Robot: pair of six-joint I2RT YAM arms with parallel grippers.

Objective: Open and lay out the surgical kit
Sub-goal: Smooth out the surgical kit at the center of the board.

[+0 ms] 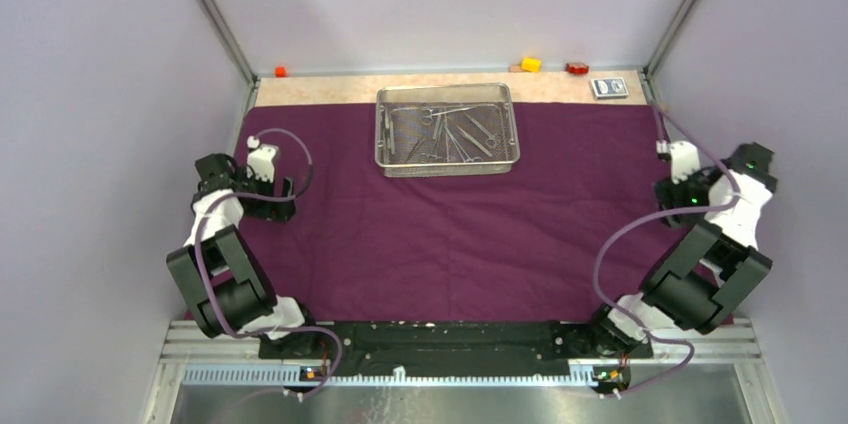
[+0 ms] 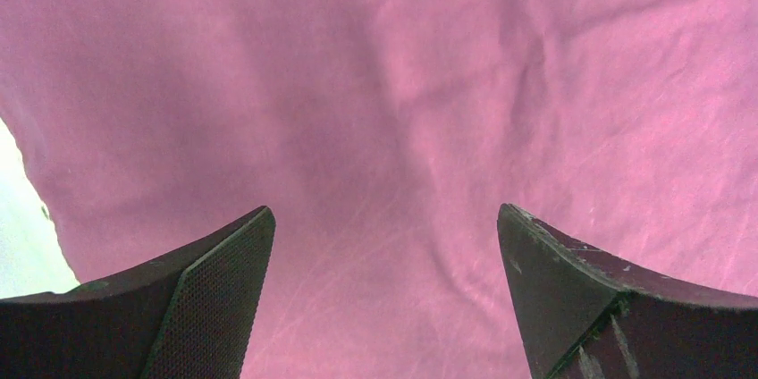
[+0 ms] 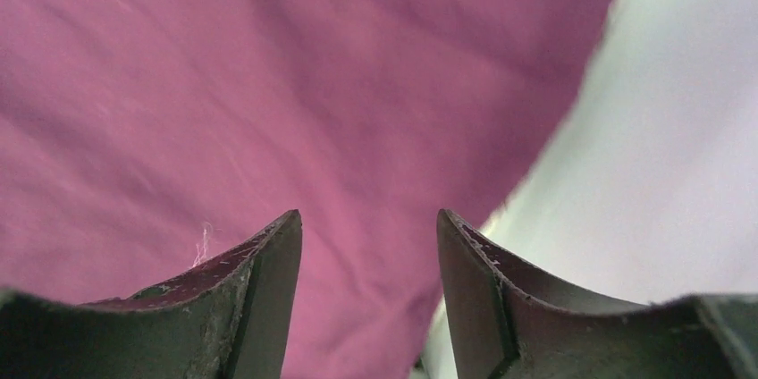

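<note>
The dark purple cloth wrap lies spread flat across the table. On its far middle stands the silver wire-mesh tray with slim steel clamps and tweezers inside. My left gripper hovers over the cloth's left edge, jaws wide open with only cloth between them. My right gripper is at the cloth's right edge, jaws apart and empty, over the cloth where it ends.
A blue-white card packet lies at the back right on the bare tan strip. Small blocks sit along the back edge: yellow, red and orange. Grey walls close in both sides.
</note>
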